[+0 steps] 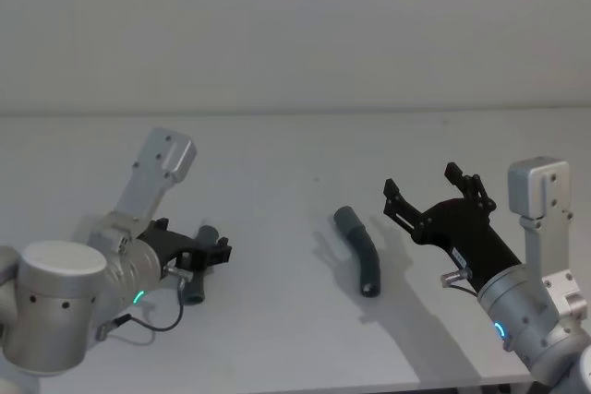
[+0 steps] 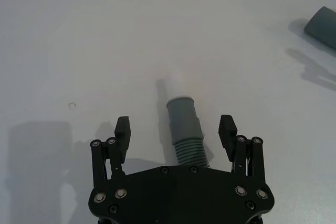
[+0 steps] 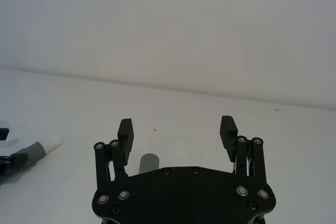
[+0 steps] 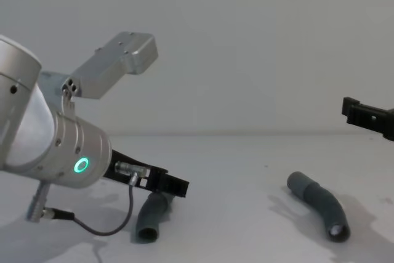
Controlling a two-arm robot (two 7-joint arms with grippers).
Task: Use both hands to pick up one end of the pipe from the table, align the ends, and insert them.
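Your left hand [image 1: 211, 248] sits low over the left side of the table [image 1: 277, 154], fingers spread wide. They straddle the white-tipped hose piece [image 2: 184, 124], with a gap on either side. Your right hand [image 1: 423, 186] hangs open above the table on the right. The socket hose piece [image 1: 362, 256] lies near it, to its left.

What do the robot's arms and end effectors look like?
The left arm and right arm are thick silver cylinders with a small glowing ring each. Each carries a pale grey boxy bracket. The left end effector and right end effector are black, two-fingered, with visible silver screws. A thin dark cable loops under the left arm.
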